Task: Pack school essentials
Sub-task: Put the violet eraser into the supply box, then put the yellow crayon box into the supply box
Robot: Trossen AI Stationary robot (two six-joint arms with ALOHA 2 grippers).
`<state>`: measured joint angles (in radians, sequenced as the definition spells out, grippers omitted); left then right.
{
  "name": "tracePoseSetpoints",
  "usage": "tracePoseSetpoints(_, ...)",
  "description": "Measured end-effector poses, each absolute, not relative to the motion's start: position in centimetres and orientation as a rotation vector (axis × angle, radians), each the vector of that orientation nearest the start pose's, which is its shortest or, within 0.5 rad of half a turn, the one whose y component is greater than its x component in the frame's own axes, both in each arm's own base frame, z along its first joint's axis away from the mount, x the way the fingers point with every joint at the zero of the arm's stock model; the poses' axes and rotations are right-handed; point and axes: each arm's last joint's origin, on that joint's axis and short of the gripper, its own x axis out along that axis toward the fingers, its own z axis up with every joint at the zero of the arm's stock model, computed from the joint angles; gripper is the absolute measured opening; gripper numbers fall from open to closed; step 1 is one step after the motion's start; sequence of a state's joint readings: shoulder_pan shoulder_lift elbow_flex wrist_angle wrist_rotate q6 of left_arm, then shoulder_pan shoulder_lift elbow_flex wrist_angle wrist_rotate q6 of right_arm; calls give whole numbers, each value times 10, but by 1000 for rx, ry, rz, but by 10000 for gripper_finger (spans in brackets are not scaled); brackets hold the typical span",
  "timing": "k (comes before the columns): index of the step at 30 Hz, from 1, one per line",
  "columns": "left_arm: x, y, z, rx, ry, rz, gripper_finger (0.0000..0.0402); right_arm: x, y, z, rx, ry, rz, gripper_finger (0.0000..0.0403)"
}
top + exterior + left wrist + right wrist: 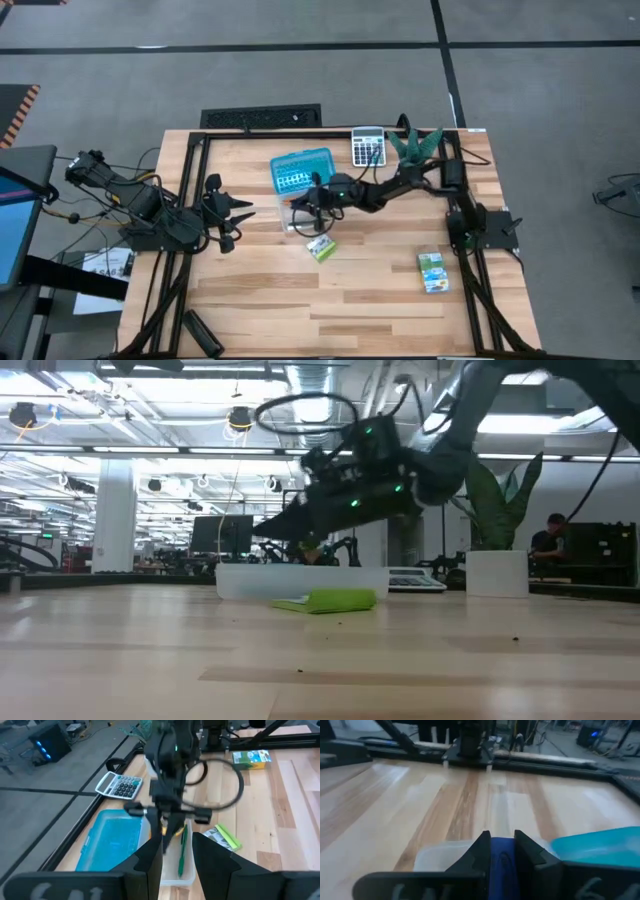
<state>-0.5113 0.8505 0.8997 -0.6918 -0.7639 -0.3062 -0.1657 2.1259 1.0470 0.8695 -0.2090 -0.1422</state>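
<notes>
The tabletop (260, 290) is showing pale wooden planks with visible grain and a smooth, faintly shiny finish. A clear plastic tray (172, 875) is lying on it beside a translucent blue plastic lid (112, 842) that is looking glossy. The green pen (182, 851) in the tray is looking like smooth plastic. The right tool (500, 851) is showing matt black plastic fingers pinching a dark blue, smooth piece (501, 867). The green-blue packet (432, 272) is looking like printed glossy card.
</notes>
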Motion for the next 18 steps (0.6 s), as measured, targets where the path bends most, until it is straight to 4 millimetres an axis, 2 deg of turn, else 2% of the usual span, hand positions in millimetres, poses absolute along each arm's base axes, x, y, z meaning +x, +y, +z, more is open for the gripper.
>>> tracePoseSetpoints(5, 148, -60, 321, 85, 471, 319, 101, 439, -60, 106, -79, 221, 77, 65)
tracePoseSetpoints(9, 148, -60, 321, 86, 472, 319, 101, 444, -65, 103, -23, 251, 62, 86)
tracePoseSetpoints(13, 148, -60, 321, 86, 472, 319, 101, 443, -69, 103, -11, 273, 50, 130)
tracePoseSetpoints(18, 148, -60, 321, 85, 472, 319, 101, 443, -70, 106, 3, 276, 49, 206)
